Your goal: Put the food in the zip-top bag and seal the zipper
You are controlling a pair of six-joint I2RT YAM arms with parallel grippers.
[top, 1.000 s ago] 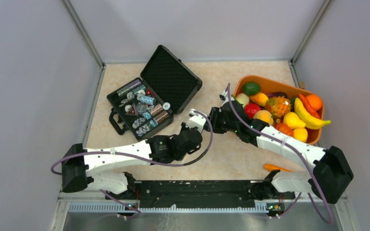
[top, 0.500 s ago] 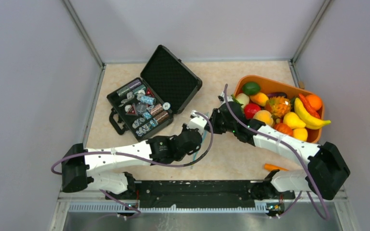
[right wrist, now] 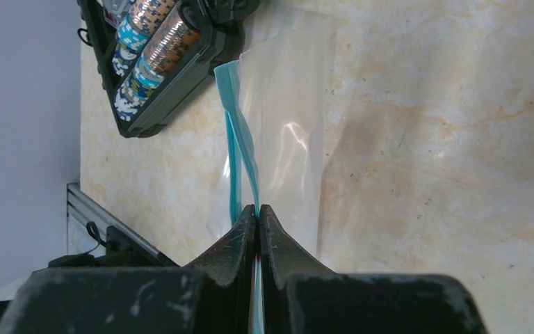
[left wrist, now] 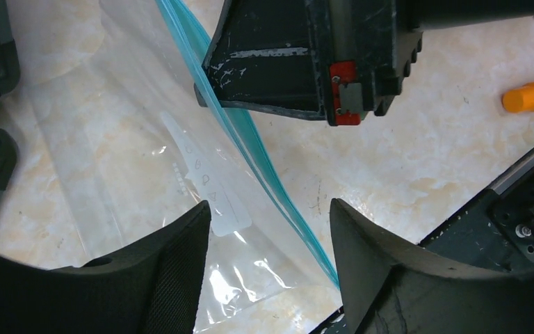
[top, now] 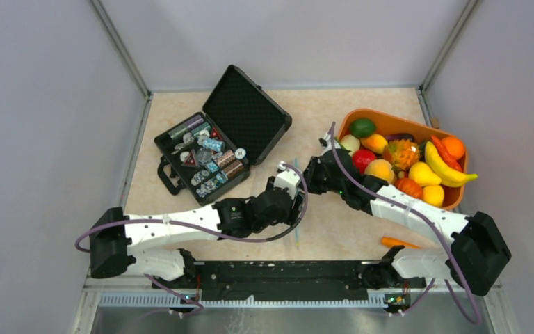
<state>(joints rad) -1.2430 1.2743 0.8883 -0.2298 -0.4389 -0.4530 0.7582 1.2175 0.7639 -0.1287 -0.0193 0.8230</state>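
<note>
The clear zip-top bag hangs from my right gripper, with a white label patch. Its teal zipper runs along one edge. My right gripper is shut on that zipper, and the left wrist view shows it pinching the strip from above. My left gripper is open over the bag's corner, one finger either side of the strip, holding nothing. From above, both grippers meet at mid-table. The food is piled in the orange basket on the right.
An open black case with small wrapped items lies at the back left, close to the bag's far end. An orange stick lies near the right arm's base. The black base rail runs along the near edge.
My left gripper has opened and let go of the bag. My right gripper has closed on the zipper. Both wrists shifted only slightly.
</note>
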